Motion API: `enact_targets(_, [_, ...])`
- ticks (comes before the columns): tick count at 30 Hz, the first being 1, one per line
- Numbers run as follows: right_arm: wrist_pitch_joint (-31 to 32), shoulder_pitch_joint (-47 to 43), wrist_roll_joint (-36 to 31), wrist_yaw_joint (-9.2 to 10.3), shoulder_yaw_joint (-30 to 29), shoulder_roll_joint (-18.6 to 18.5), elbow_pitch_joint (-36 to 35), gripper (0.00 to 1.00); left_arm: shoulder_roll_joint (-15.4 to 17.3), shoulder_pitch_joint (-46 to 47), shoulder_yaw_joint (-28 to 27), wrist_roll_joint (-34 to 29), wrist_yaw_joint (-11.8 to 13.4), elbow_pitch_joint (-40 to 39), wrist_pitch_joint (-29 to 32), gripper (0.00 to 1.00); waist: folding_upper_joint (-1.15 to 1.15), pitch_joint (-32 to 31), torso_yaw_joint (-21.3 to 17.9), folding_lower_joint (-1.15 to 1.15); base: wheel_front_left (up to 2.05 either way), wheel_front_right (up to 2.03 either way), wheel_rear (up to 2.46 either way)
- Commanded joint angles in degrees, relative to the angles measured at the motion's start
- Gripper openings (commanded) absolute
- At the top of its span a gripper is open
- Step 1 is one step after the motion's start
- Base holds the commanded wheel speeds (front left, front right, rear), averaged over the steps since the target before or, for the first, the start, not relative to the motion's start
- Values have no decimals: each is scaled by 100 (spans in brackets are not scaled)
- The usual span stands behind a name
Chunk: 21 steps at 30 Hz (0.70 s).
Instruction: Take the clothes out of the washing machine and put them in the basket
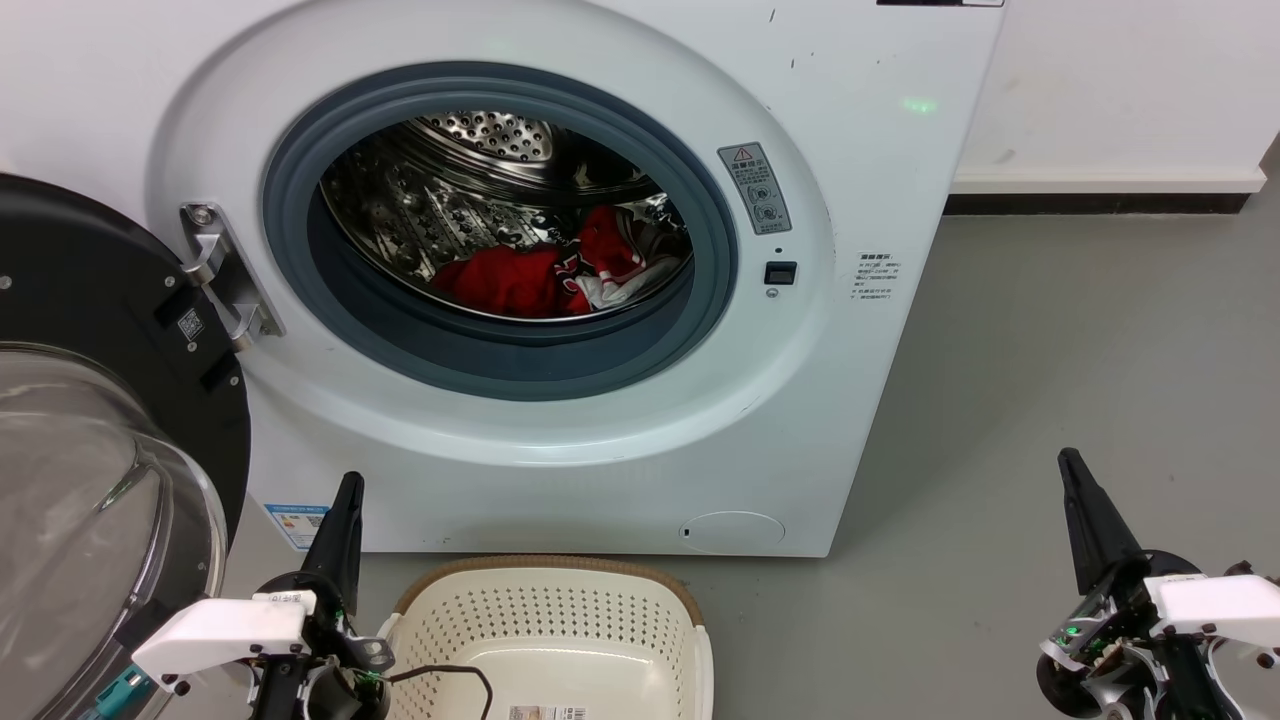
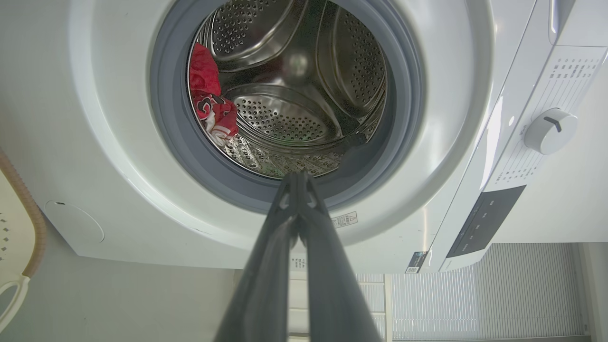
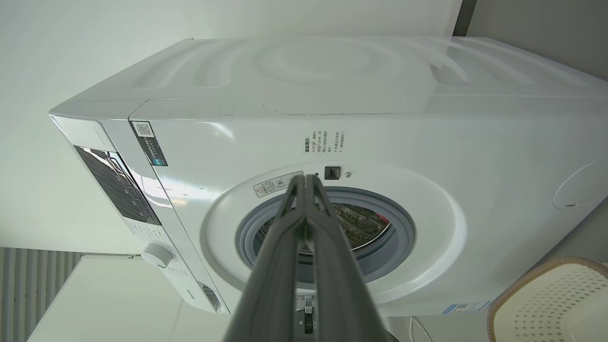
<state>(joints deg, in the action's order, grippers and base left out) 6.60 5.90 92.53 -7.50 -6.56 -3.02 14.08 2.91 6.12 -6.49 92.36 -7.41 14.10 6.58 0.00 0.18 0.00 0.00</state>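
Red clothes (image 1: 510,282) sit deep in the washer (image 1: 880,150). The left gripper (image 1: 350,487) and right gripper (image 1: 1070,462) are clenched, empty. Risk: a shallow pinch drops fabric short of the basket (image 1: 540,566).

You see the large white front-loading washing machine (image 1: 860,180), its black-framed glass door (image 1: 90,300) swung open. Two red fabric garments (image 1: 540,275) lie in its steel drum (image 1: 450,200). The cream perforated plastic basket (image 1: 545,610) stands upright just before it.
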Motion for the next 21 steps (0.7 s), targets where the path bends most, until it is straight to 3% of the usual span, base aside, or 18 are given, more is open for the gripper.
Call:
enact_targets(1, [3, 73, -28, 2, 2, 20, 8, 0, -6, 35, -13, 12, -28, -2, 8, 0, 0, 0, 0, 0, 0, 0, 0])
enact_targets(21, [3, 73, -27, 2, 2, 21, 8, 0, -6, 35, -13, 12, -28, -2, 8, 0, 0, 0, 0, 0, 0, 0, 0])
